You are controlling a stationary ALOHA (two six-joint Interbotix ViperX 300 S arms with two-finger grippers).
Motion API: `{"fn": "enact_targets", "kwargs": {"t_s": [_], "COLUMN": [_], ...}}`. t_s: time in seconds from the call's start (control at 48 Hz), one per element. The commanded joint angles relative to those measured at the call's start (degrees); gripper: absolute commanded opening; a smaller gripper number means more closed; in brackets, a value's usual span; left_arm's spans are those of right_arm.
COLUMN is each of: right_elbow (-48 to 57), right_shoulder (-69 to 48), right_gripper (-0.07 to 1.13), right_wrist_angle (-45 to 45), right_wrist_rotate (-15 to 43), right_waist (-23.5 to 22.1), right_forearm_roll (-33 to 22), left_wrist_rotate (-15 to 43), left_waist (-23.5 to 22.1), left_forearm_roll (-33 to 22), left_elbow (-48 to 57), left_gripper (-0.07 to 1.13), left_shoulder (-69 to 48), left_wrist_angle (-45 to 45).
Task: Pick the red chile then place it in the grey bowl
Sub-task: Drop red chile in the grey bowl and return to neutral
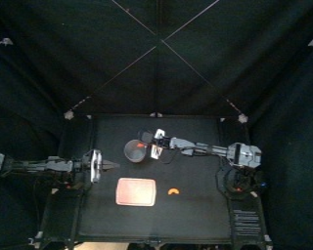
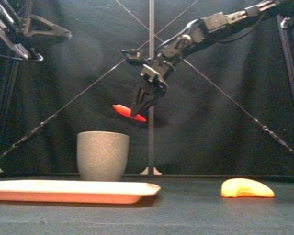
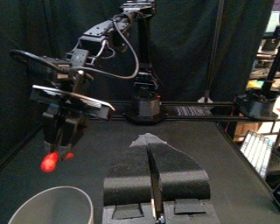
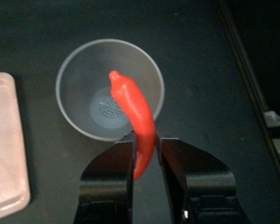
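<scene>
My right gripper (image 2: 141, 104) is shut on the red chile (image 4: 137, 120) and holds it in the air above the grey bowl (image 2: 103, 154). In the right wrist view the chile hangs over the bowl's (image 4: 108, 91) open mouth, its tip inside the rim's outline. In the front view the chile (image 2: 130, 113) hangs a little right of and above the bowl's rim. In the top view the right gripper (image 1: 154, 145) is beside the bowl (image 1: 136, 148). My left gripper (image 1: 105, 168) rests at the table's left, jaws shut and holding nothing (image 3: 154, 175).
A flat pink tray (image 1: 134, 192) lies near the front of the table, left of centre. An orange toy food (image 2: 246, 188) lies to the tray's right. In the left wrist view the bowl's rim (image 3: 55, 208) shows close to the left gripper.
</scene>
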Motion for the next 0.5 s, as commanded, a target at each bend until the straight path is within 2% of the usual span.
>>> {"fn": "enact_targets", "kwargs": {"t_s": [0.021, 0.312, 0.5], "right_elbow": [-6.59, -13.97, -12.57], "right_shoulder": [2.37, 7.29, 5.19], "right_gripper": [0.58, 0.79, 0.83], "right_wrist_angle": [0.26, 5.36, 4.13], "right_wrist_rotate": [-0.35, -1.23, -0.97], "right_waist": [0.88, 1.76, 1.67], "right_forearm_roll": [0.09, -0.09, -0.09], "left_wrist_rotate": [0.09, 0.09, 0.09], "left_waist": [0.09, 0.09, 0.18], "left_forearm_roll": [0.09, 0.09, 0.09], "left_elbow": [-0.62, -0.62, -0.62], "left_gripper": [-0.03, -0.03, -0.03], "left_shoulder": [0.18, -0.26, -0.26], "left_wrist_angle": [-0.35, -0.18, -0.09]}}
